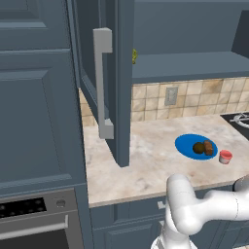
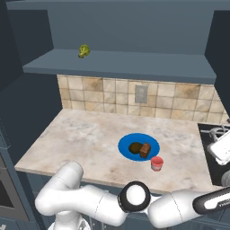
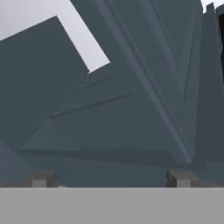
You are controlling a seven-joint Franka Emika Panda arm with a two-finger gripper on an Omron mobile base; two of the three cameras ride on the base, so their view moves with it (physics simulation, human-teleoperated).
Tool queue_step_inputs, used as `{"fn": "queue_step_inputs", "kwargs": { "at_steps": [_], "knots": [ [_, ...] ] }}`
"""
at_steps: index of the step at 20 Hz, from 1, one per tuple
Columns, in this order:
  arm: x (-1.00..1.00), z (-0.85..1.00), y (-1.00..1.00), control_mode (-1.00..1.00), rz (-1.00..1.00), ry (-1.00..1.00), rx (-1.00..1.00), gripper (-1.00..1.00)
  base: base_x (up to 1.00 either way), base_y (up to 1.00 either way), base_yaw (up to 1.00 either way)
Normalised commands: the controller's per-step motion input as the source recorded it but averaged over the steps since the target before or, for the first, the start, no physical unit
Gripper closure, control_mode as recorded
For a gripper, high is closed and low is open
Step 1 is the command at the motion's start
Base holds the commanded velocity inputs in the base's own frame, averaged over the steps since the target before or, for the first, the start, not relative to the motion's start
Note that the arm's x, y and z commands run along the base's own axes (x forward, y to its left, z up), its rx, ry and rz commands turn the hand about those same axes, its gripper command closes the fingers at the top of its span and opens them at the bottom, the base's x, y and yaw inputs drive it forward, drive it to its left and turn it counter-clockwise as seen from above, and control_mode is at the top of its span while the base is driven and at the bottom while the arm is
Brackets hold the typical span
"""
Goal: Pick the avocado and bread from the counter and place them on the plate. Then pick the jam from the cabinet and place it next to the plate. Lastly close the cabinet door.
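Avocado and bread lay on blue plate, frame centre. Jam stood just beside plate, lower right. Cabinet door stood open, upper centre: closing left. Gripper fingers spread wide, empty. Green item on cabinet shelf. Stove at right edge.

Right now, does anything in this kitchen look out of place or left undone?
Only the cabinet door: it stands wide open, jutting over the counter. The avocado and bread lie neatly on the plate, the jam upright beside it.
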Motion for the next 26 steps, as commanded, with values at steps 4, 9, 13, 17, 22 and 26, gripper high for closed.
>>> {"fn": "queue_step_inputs", "kwargs": {
  "at_steps": [4,9,13,17,22,26],
  "knots": [
    [0.23,0.00,0.00,-1.00,-0.21,-0.02,0.01,-1.00,0.00,0.00,0.00],
    [0.13,0.02,0.00,-1.00,-0.18,-0.10,0.00,-1.00,0.00,0.00,0.00],
    [0.09,0.03,-0.04,-1.00,-0.05,-0.01,0.02,-1.00,0.00,0.00,0.00],
    [0.16,0.00,-0.03,-1.00,0.00,0.00,0.04,-1.00,0.00,0.00,0.00],
    [0.20,0.00,-0.01,-1.00,0.00,0.01,0.07,-1.00,0.00,0.00,0.00],
    [0.16,0.07,-0.07,-1.00,0.00,0.03,0.10,-1.00,0.00,0.00,0.00]
  ]
}}
